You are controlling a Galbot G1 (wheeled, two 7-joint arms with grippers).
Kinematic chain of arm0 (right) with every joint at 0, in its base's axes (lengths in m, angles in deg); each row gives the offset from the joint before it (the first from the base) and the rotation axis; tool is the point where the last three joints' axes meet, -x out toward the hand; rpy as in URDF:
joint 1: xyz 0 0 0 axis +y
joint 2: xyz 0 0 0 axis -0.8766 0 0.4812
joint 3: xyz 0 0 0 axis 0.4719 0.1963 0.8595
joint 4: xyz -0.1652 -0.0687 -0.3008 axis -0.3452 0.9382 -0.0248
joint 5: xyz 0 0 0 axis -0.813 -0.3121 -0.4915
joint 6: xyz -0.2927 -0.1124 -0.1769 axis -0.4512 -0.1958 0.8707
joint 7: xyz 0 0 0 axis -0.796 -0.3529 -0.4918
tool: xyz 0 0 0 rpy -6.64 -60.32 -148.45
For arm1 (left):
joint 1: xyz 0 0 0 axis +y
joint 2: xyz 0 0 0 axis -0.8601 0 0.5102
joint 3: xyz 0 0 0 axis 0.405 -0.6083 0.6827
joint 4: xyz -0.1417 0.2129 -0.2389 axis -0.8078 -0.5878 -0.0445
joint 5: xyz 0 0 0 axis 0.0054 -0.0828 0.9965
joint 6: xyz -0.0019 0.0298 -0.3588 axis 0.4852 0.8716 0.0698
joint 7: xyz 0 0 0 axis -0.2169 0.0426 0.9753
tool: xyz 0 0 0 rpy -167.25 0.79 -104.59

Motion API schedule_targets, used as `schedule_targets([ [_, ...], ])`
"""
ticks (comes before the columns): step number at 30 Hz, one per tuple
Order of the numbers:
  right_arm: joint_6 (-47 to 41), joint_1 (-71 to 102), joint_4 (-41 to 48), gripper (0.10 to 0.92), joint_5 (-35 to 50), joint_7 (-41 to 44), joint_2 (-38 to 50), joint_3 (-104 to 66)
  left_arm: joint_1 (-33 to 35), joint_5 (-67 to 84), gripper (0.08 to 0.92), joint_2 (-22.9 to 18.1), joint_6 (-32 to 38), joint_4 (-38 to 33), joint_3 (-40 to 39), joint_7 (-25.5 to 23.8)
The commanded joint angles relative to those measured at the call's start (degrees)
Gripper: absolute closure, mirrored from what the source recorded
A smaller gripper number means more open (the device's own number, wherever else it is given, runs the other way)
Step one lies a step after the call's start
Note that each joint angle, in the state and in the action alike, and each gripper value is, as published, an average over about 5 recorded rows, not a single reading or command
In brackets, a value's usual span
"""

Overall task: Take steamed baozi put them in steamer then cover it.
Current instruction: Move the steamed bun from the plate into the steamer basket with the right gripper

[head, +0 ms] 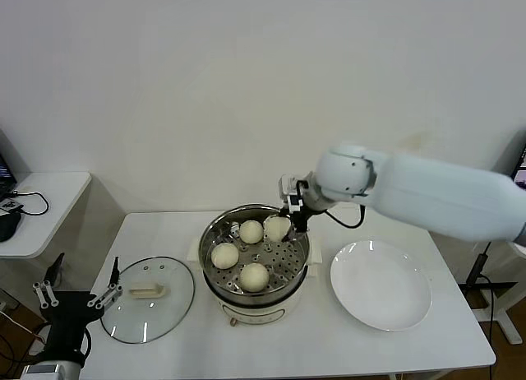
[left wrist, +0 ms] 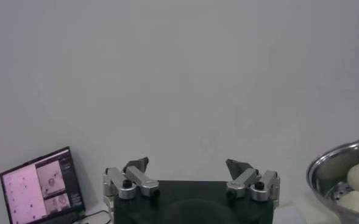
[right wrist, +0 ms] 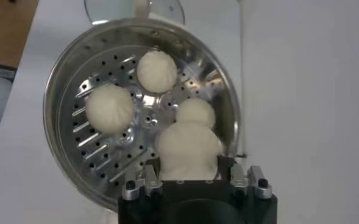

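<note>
The steamer [head: 212,234] stands mid-table with its perforated tray showing. Three steamed baozi lie on the tray [head: 251,231] [head: 224,255] [head: 254,275]. My right gripper [head: 292,213] is over the tray's far right side, shut on a fourth baozi [head: 277,228] held just above the tray. In the right wrist view this gripper [right wrist: 191,175] holds that baozi [right wrist: 188,149] over the steamer [right wrist: 54,103], with the other three beyond it. The cover [head: 148,299] lies flat on the table left of the steamer. My left gripper [head: 78,294] is open and empty at the table's front left corner.
An empty white plate [head: 380,284] lies right of the steamer. A side table [head: 49,191] stands at far left. In the left wrist view the open left gripper [left wrist: 191,173] faces the wall, with a laptop [left wrist: 42,185] on one side and the steamer's rim [left wrist: 331,164] on the other.
</note>
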Motion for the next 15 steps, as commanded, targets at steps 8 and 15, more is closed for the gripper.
schedule_targets([
  [8, -2.5, 8.2, 4.1, 0.431, -2.8, -3.0, -4.1, 0.3, -0.3, 0.1, 0.177, 0.1, -0.1, 0.4, 0.2, 0.0],
  [15, -2.5, 8.8, 4.8, 0.431, -3.9, -3.0, -4.1, 0.1, -0.3, 0.3, 0.177, 0.2, 0.0, 0.5, 0.3, 0.0],
])
